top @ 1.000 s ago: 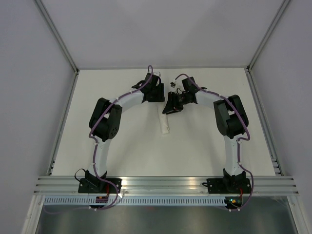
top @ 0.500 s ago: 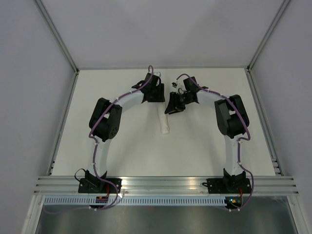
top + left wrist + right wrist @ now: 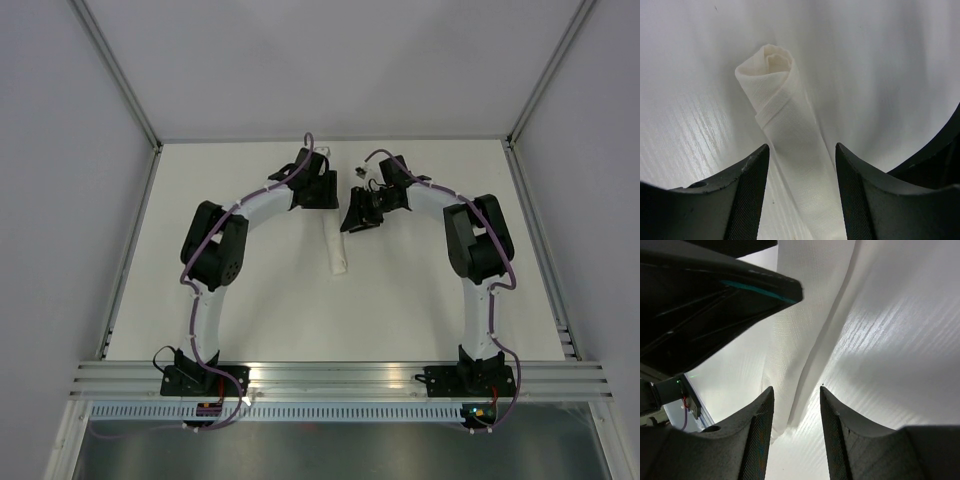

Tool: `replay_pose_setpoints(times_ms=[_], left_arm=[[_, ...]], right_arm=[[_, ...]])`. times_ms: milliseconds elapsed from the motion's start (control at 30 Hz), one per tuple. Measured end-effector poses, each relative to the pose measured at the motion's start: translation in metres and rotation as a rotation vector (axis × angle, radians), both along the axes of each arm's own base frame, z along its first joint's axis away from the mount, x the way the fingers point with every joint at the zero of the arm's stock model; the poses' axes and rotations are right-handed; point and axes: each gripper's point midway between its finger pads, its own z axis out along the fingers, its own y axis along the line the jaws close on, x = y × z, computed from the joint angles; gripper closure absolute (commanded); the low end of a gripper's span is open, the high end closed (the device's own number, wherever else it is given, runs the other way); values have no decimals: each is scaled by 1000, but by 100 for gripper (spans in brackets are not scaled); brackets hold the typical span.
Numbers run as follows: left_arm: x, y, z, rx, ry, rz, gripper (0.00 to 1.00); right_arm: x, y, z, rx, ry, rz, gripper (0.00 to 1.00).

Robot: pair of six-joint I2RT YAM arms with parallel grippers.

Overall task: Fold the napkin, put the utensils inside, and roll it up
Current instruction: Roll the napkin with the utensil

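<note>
Both my arms arch forward, elbows out, wrists turned inward over the far middle of the counter (image 3: 400, 300). The rolled napkin (image 3: 790, 135) lies on the counter between them. Left fingers (image 3: 747, 200) are parted, straddling the roll, not clamped. Right fingers (image 3: 757, 440) are parted too, cloth running between them, nothing gripped.

Even bright light, soft shadows, glare streaks, blurred foreground
</note>
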Motion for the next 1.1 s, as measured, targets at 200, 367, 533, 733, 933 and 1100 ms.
replay_pose_setpoints(times_ms=[200, 367, 533, 733, 933, 1100], left_arm=[[0, 15, 53, -56, -71, -4, 38], [-11, 57, 124, -123, -183, 43, 38], [-52, 100, 167, -166, -272, 83, 37], [-111, 118, 174, -193, -300, 66, 35], [-147, 132, 185, -209, -343, 67, 34], [-156, 135, 189, -213, -355, 65, 34]], right_arm=[[12, -17, 23, 2, -54, -23, 49], [27, -51, 67, 1, -163, -76, 44], [36, -104, 124, -19, -313, -157, 40], [18, -184, 161, -102, -431, -268, 36], [-17, -228, 163, -203, -477, -325, 35], [-35, -244, 170, -264, -537, -359, 28]])
